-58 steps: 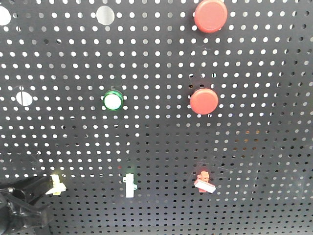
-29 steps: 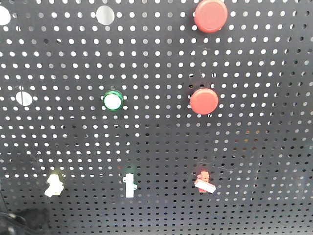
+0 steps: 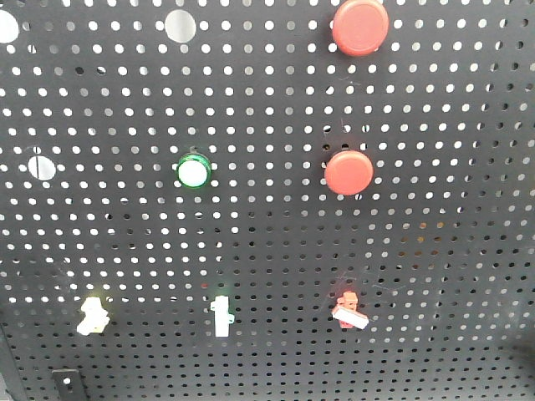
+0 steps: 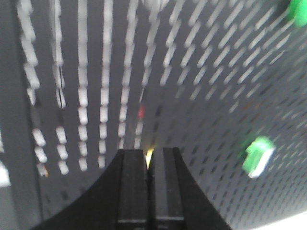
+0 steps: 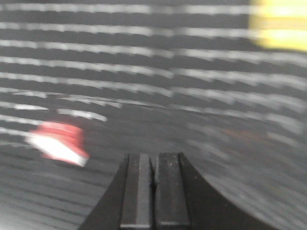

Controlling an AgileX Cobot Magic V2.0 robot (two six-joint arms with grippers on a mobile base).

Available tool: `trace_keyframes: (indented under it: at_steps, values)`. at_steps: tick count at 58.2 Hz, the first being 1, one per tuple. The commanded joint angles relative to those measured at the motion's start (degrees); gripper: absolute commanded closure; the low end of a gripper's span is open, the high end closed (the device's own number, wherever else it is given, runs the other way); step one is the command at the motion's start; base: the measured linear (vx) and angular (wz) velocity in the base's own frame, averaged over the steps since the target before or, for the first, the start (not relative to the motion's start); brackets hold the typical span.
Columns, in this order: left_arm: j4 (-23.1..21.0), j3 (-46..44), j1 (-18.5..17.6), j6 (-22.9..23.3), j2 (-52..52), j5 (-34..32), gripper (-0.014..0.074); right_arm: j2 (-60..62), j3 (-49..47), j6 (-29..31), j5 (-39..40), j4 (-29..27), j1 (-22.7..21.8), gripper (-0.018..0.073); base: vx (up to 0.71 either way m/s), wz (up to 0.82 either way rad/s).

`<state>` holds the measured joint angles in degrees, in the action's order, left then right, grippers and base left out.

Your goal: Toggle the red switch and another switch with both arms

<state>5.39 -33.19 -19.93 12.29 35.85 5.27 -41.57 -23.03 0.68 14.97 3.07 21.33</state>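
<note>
A black pegboard (image 3: 267,251) fills the front view. In the wrist views it is smeared by blur.

The left gripper (image 4: 149,165) has its two black fingers pressed together, with only a thin seam between them. A sliver of yellow shows just past the tips, too blurred to name, and a green blur (image 4: 258,155) sits to the right. The right gripper (image 5: 153,163) is likewise closed on nothing, and it is close to the board.

Two round red buttons sit on the right half of the board, one at the top edge (image 3: 359,27) and one lower down (image 3: 349,172). A smaller green button (image 3: 192,171) with a white face sits level with the lower one, left of centre.

Three small switches form a row low on the board. The white toggle (image 3: 221,317) is in the middle. The red switch (image 3: 349,310) is on the right, below the red buttons, its white lever tipped down to the right. In the right wrist view it lies left of the fingers, apart from them. The yellow switch (image 3: 92,316) is on the left, its lever already moved.
</note>
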Motion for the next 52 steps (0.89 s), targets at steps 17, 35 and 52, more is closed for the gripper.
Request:
trace_keyframes:
  at_steps: [17, 35, 52]
  values:
    - [-0.1, -1.8, -0.3, -0.3, -0.4, -4.7, 0.0594, -19.8, -14.9, 4.4, 14.1, 0.0, 12.4, 0.0566, 0.0, 0.0]
    - [-0.2, -1.8, -0.3, -0.2, -0.4, -4.7, 0.0594, -23.5, -15.8, 4.9, 12.7, -2.8, 13.0, 0.0566, 0.0, 0.0]
    - [-0.2, -1.8, -0.3, -0.2, -0.4, -4.9, 0.0594, -26.6, -15.8, 7.2, 10.3, -13.7, 12.9, 0.0566, 0.0, 0.0]
